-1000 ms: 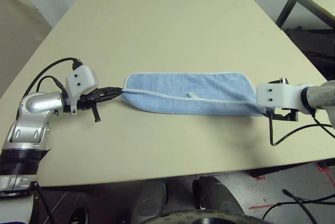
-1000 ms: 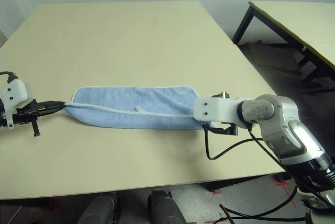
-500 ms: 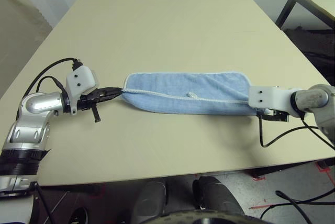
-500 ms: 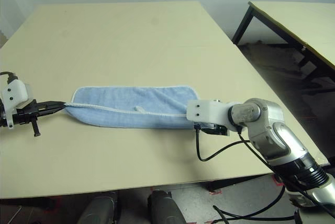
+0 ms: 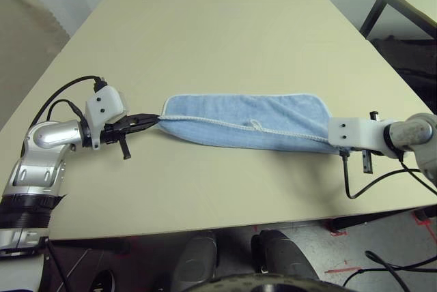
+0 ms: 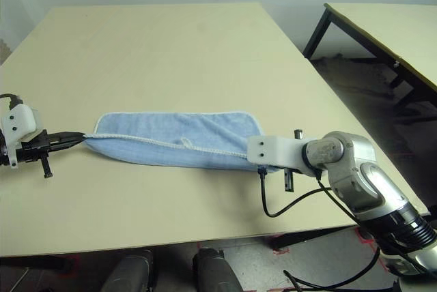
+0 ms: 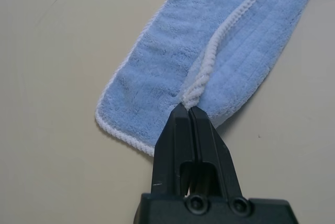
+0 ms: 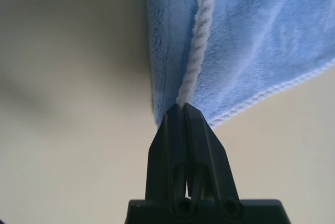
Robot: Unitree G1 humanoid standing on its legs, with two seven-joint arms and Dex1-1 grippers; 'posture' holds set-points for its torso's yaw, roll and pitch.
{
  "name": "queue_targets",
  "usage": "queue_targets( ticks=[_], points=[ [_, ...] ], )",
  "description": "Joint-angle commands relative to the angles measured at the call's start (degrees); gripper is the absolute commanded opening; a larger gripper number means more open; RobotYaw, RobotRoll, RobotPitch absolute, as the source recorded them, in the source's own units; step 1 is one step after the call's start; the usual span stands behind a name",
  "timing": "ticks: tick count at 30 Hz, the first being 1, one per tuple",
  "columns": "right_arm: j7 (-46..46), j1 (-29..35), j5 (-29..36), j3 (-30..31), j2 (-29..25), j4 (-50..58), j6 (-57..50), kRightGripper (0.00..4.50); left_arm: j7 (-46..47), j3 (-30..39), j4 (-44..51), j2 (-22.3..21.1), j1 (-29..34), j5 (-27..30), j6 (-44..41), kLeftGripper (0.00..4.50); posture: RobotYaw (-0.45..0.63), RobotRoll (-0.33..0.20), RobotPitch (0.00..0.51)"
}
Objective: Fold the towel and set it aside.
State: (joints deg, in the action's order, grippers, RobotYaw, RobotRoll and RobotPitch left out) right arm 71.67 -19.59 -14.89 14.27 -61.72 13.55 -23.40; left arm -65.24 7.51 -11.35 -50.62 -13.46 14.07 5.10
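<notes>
Across the tabletop's near half (image 5: 225, 196) lies the partly folded blue terry towel (image 5: 232, 111), its white corded edge pinched at opposite ends by the left gripper (image 7: 189, 110) and right gripper (image 8: 180, 107), which should lift together, keeping the edge taut.

Right pincer (image 8: 182, 110) — apart before — now closed on the towel's (image 6: 171, 135) edging (white).

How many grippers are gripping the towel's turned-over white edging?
2. The left gripper has its jaws closed on one end of the towel's turned-over edging; the right gripper has its jaws closed on the other end.
</notes>
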Motion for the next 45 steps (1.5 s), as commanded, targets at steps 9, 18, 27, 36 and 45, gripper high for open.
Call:
queue_targets(
  ticks=[9, 18, 27, 36, 45],
  points=[
    [3.9, -6.2, 5.7, -4.9, -4.6, -4.3, 2.9, 0.02, -5.4, 2.5, -8.9, -4.7, -6.7, 3.4, -3.1, 0.00, 0.06, 0.000, 0.057],
    [4.3, -4.6, 8.9, -5.0, -4.2, -0.4, 0.2, 0.02, -7.8, 2.2, -5.0, -6.1, -2.5, 4.4, -7.0, 0.00, 0.06, 0.000, 0.052],
    [3.9, -3.8, 8.5, -4.4, -4.6, -1.2, 1.1, 0.02, -7.8, 1.9, -5.1, -7.1, -1.8, 3.1, -6.0, 0.00, 0.07, 0.000, 0.050],
    [-2.7, -0.3, 4.1, -0.3, 1.3, 0.6, 0.1, 0.02, -4.8, 0.1, -2.5, -4.6, -2.1, 1.7, -5.4, 0.00, 0.08, 0.000, 0.051],
    [-3.2, 0.4, 2.3, 1.5, 2.3, 0.3, -1.1, 0.44, -3.5, -2.1, -1.8, -2.3, -4.5, 0.3, -5.5, 0.00, 0.07, 0.000, 0.054]
  ],
)
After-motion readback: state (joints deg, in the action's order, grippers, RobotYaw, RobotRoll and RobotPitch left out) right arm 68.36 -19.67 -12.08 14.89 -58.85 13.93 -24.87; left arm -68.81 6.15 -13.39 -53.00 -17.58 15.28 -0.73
